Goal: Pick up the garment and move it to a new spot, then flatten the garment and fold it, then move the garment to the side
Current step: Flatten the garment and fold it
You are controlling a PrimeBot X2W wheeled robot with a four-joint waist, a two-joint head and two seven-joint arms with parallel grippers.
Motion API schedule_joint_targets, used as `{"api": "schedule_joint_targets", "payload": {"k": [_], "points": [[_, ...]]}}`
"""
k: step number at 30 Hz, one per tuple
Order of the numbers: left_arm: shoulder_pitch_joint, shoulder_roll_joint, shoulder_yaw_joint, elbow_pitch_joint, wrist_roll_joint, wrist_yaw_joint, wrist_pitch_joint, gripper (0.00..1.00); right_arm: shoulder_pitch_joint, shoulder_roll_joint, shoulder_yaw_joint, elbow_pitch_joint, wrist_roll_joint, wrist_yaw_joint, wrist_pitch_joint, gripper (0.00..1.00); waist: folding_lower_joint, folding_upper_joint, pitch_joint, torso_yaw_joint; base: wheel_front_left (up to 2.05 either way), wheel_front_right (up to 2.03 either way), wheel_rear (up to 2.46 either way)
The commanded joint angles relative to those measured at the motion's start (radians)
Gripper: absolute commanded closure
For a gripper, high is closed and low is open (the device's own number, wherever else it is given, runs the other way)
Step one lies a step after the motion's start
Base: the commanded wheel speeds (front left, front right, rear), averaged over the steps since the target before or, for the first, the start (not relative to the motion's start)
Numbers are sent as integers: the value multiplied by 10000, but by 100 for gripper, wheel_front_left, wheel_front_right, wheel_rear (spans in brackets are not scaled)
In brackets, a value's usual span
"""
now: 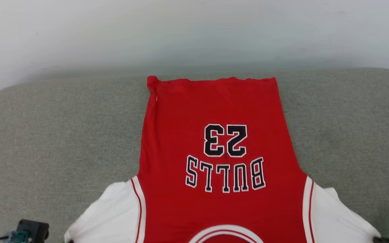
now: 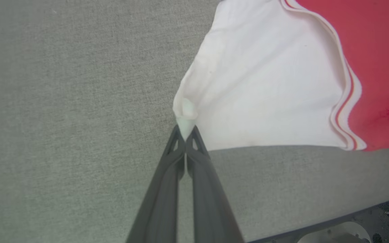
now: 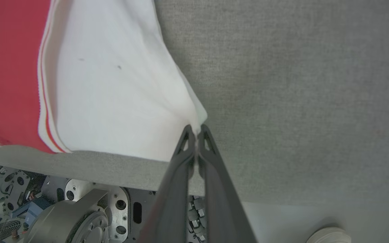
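Your left gripper has its two dark fingers pressed together on the outermost corner of one white sleeve; a small nub of cloth is pinched at the tips. From those tips the sleeve fans out ahead and to the right. Everything to the left of the fingers is bare grey woven-fabric pad.

Your right gripper is likewise clamped on the tip of the other white sleeve, which spreads ahead and to the left of its fingers. Bare pad lies ahead and to the right. The pad's near edge crosses just behind both pairs of fingertips, and behind the right pair the robot's metal base shows beyond that edge.

The thin red sports jersey with white sleeves lies spread out, print side up, between the two grippers, its black "23" and "BULLS" reading upside down to you. Its hem is the far end, near the pad's far edge and the pale wall. The hem's left corner is bunched. Open pad flanks both long red edges.
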Motion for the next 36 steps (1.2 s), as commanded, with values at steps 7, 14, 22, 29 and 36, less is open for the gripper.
{"api": "schedule_joint_targets", "payload": {"k": [7, 14, 22, 29, 36], "points": [[665, 27, -162, -976, -449, 96, 498, 100, 1012, 307, -623, -878, -165, -16, 575, 100, 3, -1, 71, 96, 0, 0, 0], [308, -292, -473, -1913, -499, 220, 947, 100, 414, 237, -657, -1553, -23, -11, 491, 0, 3, -1, 489, 444, 0, 0, 0], [-132, -307, -815, -3479, -290, 334, 1560, 100, -1238, -65, -935, -2377, 337, -11, 805, 0, 3, -1, 1584, 1349, 0, 0, 0], [-868, -208, -1134, -4631, 160, 136, 2055, 100, -4031, -325, -900, -1942, -136, -11, 1945, 0, 3, -1, 2919, 2342, 0, 0, 0], [-1634, -441, -1506, -5327, 596, -159, 2272, 100, -6792, -501, -1085, -652, -1094, -11, 3707, 0, 3, -1, 4178, 3316, 0, 0, 0]]}}
